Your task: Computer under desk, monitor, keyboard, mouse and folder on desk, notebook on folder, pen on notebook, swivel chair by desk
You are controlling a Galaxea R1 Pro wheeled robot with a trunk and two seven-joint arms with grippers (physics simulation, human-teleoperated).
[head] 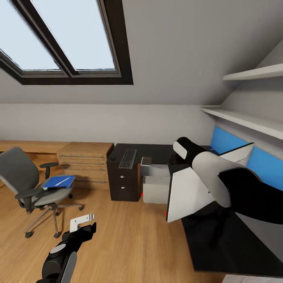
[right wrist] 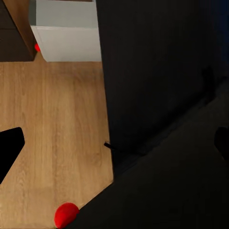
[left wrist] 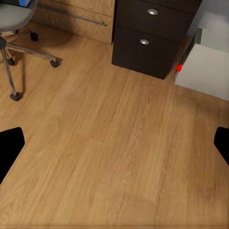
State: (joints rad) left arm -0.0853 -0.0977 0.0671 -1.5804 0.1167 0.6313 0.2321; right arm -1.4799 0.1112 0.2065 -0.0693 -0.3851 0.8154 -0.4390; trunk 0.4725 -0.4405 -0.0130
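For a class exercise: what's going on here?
A two-armed robot is tidying a bedroom desk. Its right arm reaches over the monitor, which stands on the desk; the right gripper looks open. The left gripper hangs open above the floor. The keyboard lies on the desk, the computer sits beneath it, and the folder lies on the swivel chair.

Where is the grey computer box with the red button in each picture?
Head view: the computer stands on the floor under the desk, right of the dark drawers.
Left wrist view: the computer is at the upper right edge.
Right wrist view: the computer is at the top.
Shared landmark: its red button.
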